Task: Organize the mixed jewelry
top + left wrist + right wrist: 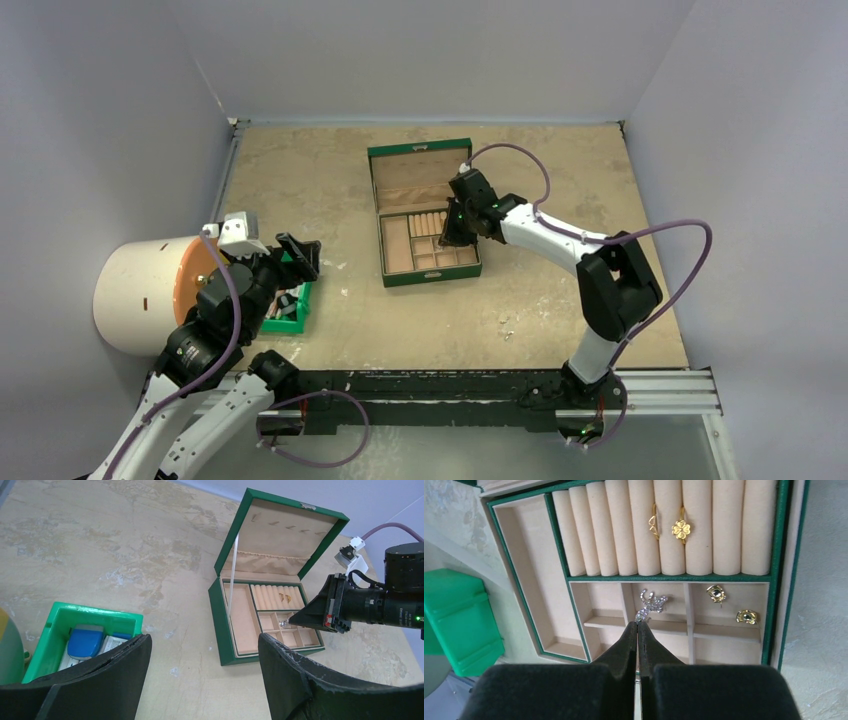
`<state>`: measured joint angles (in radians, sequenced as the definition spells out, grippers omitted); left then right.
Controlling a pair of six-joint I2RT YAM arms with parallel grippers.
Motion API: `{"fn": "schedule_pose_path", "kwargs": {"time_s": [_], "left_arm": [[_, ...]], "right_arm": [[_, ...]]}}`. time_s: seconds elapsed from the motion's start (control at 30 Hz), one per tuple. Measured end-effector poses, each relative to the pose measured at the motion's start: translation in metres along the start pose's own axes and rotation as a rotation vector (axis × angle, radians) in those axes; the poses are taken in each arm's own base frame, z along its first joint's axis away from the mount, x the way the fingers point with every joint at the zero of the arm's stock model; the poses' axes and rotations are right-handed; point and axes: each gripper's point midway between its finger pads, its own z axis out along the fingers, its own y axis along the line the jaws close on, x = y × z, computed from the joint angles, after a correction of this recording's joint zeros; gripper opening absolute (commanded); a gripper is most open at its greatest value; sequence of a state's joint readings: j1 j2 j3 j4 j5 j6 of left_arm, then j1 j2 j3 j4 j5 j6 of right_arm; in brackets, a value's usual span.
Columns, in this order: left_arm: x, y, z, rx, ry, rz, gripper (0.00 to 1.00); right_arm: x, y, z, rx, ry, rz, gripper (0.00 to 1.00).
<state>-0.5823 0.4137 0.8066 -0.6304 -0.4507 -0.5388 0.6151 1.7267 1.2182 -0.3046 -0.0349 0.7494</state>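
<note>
The open green jewelry box (425, 215) stands mid-table. My right gripper (638, 624) is shut, its tips pinching one end of a sparkly silver chain (651, 605) over the box's middle small compartment. Two gold rings (653, 521) (681, 529) sit on the tan cushion rolls. Two small gold pieces (716, 593) (747, 616) lie in the right compartment. In the left wrist view the right gripper (292, 623) touches the chain (283, 623) inside the box (220, 645). My left gripper (205, 640) is open and empty, above bare table left of the box.
A small green plastic bin (95, 612) with blue and white items sits at the left, under my left arm (225, 300). A white cylinder with an orange lid (140, 295) lies at the far left edge. The box's lid (285, 535) stands upright behind the compartments.
</note>
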Motion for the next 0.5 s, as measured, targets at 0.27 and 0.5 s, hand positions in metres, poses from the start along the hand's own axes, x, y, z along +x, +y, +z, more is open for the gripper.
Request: {"fn": "schedule_pose_path", "kwargs": {"time_s": [0.27,0.5], "left_arm": [[0.0,0.0,0.0,0.0,0.0,0.0,0.78],[-0.0001,0.0001,0.0,-0.001,0.0,0.0,0.78]], "right_arm": [[-0.0051,-0.0052,0.0013,0.037,-0.026,0.02,0.0],[-0.0049,-0.0071,0.0086,0.058,-0.014,0.029,0.06]]}}
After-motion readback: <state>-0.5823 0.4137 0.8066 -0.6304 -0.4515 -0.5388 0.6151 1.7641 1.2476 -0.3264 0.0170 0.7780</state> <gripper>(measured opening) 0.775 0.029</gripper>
